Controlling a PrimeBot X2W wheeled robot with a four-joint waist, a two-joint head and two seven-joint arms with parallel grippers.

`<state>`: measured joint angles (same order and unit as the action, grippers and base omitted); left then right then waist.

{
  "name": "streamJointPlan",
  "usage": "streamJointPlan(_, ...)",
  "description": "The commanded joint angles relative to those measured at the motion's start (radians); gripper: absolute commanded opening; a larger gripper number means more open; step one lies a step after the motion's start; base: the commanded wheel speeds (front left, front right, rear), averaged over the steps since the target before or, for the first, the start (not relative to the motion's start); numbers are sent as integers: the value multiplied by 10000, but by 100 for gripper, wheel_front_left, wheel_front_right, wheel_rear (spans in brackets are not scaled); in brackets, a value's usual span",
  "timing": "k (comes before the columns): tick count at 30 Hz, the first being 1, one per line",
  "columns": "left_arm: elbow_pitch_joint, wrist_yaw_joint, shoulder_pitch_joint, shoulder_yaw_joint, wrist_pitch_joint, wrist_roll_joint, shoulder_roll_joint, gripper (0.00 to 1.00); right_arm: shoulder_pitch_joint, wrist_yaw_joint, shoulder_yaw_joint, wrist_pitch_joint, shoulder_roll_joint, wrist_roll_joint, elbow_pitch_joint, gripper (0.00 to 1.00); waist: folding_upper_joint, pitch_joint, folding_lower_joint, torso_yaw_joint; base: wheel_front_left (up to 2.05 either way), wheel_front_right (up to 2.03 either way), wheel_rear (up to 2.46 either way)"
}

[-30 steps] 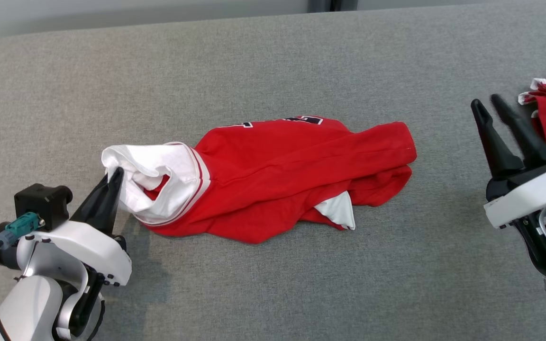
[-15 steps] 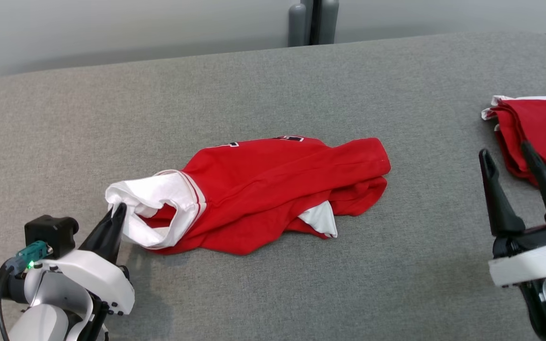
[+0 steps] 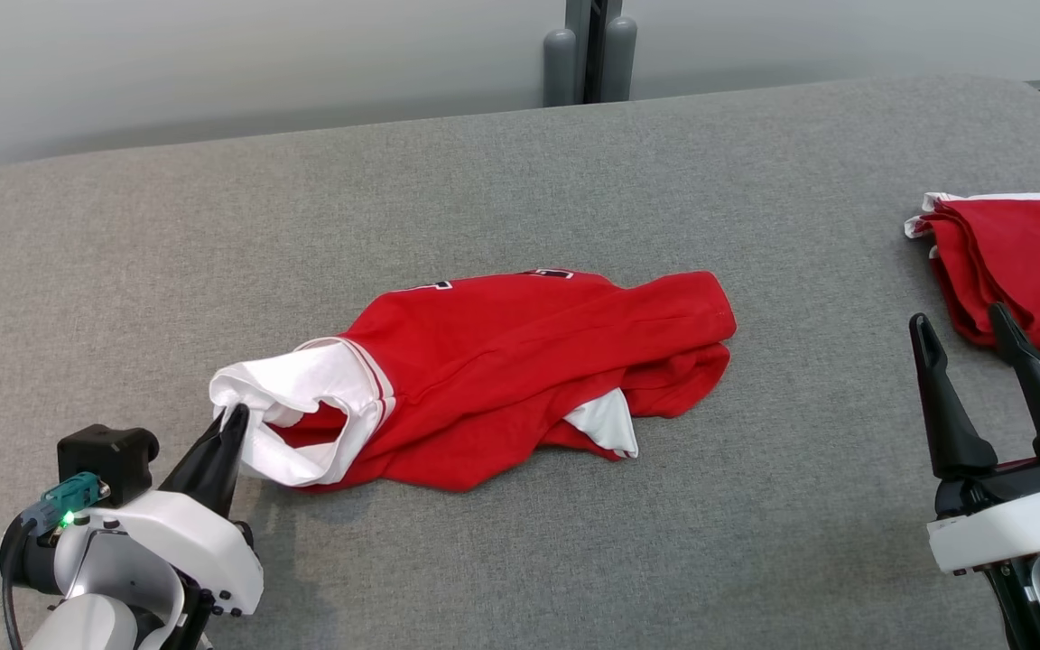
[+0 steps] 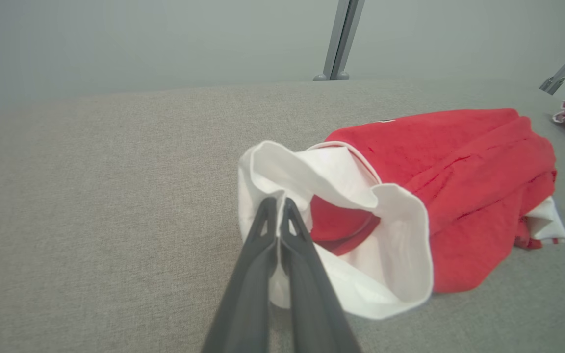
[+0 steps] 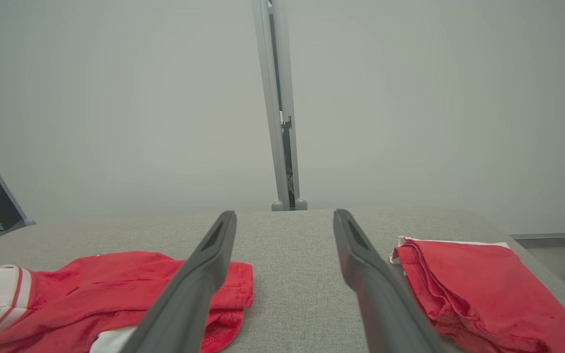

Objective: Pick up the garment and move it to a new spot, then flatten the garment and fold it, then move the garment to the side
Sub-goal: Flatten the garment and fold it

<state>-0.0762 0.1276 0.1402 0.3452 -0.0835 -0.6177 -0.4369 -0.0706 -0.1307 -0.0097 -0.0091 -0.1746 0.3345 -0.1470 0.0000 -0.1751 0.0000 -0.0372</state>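
The garment (image 3: 520,361) is a red shirt with white sleeves, lying crumpled in the middle of the grey table (image 3: 574,162). My left gripper (image 3: 236,417) is at the lower left, shut on the rim of the garment's white sleeve (image 3: 303,379). In the left wrist view the closed fingertips (image 4: 276,202) pinch that white sleeve opening (image 4: 361,196), with the red body (image 4: 459,162) beyond. My right gripper (image 3: 958,314) stands open at the lower right with nothing between its fingers. In the right wrist view its spread fingers (image 5: 285,214) point past the garment's end (image 5: 115,284).
A second red garment (image 3: 1026,253) (image 5: 483,289), folded, lies at the table's right edge, just beyond the right fingers. A grey post (image 3: 588,54) stands behind the table's far edge against a pale wall.
The head camera has tilted up, so the whole picture has shifted down. My right gripper's fingers have spread apart and drawn back from the folded red garment. The left gripper keeps its hold on the sleeve.
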Motion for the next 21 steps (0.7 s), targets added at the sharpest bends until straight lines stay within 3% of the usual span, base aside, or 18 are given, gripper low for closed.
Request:
streamJointPlan(1, 32, 64, -53, -1, 1, -19, -50, 0, 71, -1, -14, 27, -7, 77, -31, 100, 0, -9, 0, 9, 0, 0, 0)
streamJointPlan(12, 256, 111, 186, 43, -2, 21, -92, 0, -621, -1, 36, 296, -345, 551, 344, 100, 0, -300, 0, 116, 0, 0, 0)
streamJointPlan(21, 264, -126, 911, 245, 43, 176, 29, 0, -2302, -1, 1338, 868, -1523, 1716, 2616, 100, 0, -1175, 0, 581, 0, 0, 0)
